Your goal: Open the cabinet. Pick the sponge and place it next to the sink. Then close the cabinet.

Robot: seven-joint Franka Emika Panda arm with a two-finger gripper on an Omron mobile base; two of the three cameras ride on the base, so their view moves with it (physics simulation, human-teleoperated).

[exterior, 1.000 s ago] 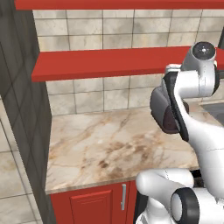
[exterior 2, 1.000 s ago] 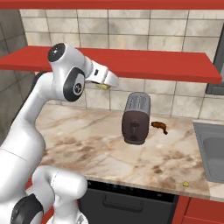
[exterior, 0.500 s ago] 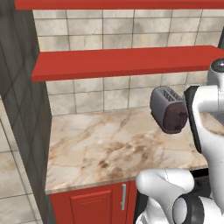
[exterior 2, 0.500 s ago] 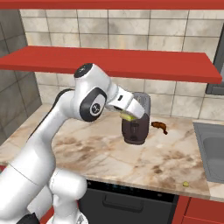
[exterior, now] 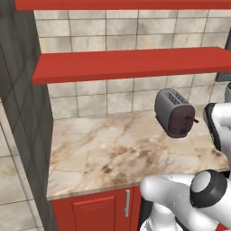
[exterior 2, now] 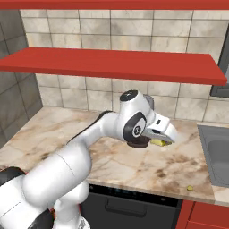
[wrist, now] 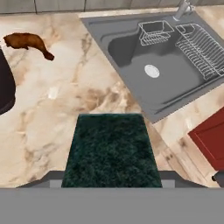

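Marble bench [wrist: 65, 87], sink [wrist: 144, 94] at its right end.
My hand [exterior 2: 162, 142] holds the sponge [wrist: 111, 151] over bare bench just beside the sink's near edge.

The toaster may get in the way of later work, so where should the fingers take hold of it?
Once the sponge is set down, take the toaster across its two long flat sides, coming down from above beside the slotted top. It stands upright on the counter, and its lever juts from one narrow end, so avoid that end. It may be too wide.

No legible text, labels or numbers anywhere.
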